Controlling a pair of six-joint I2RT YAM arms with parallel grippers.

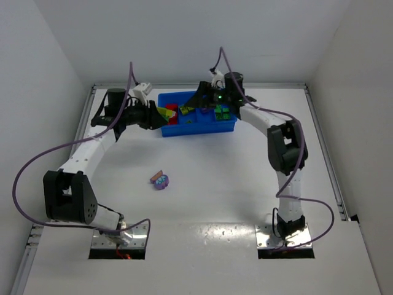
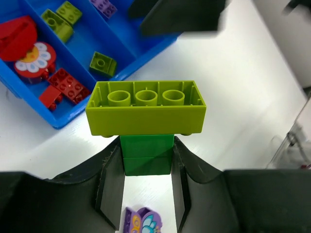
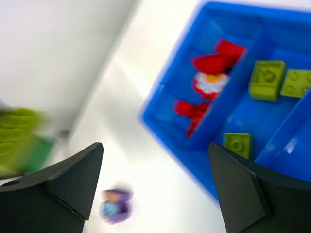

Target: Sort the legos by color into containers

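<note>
My left gripper (image 1: 161, 114) (image 2: 146, 160) is shut on a green brick (image 2: 146, 154) with a long yellow-green brick (image 2: 146, 108) stuck on top, held above the table just left of the blue tray (image 1: 202, 128) (image 2: 63, 122) (image 3: 165, 127). My right gripper (image 1: 190, 106) (image 3: 155, 184) is open and empty above the tray's left part. The tray holds red bricks (image 1: 172, 114) (image 2: 63, 87) (image 3: 214, 73) in the leftmost compartment, then yellow-green bricks (image 2: 103, 63) (image 3: 266, 73), then purple ones (image 2: 103, 7); green bricks (image 1: 221, 112) lie at the right. A purple brick (image 1: 161, 180) (image 2: 143, 221) (image 3: 115, 205) lies on the table.
The white table is boxed in by white walls on the left, back and right, with a metal rail (image 1: 83, 123) along the left edge. Purple cables loop from both arms. The right wrist view is blurred.
</note>
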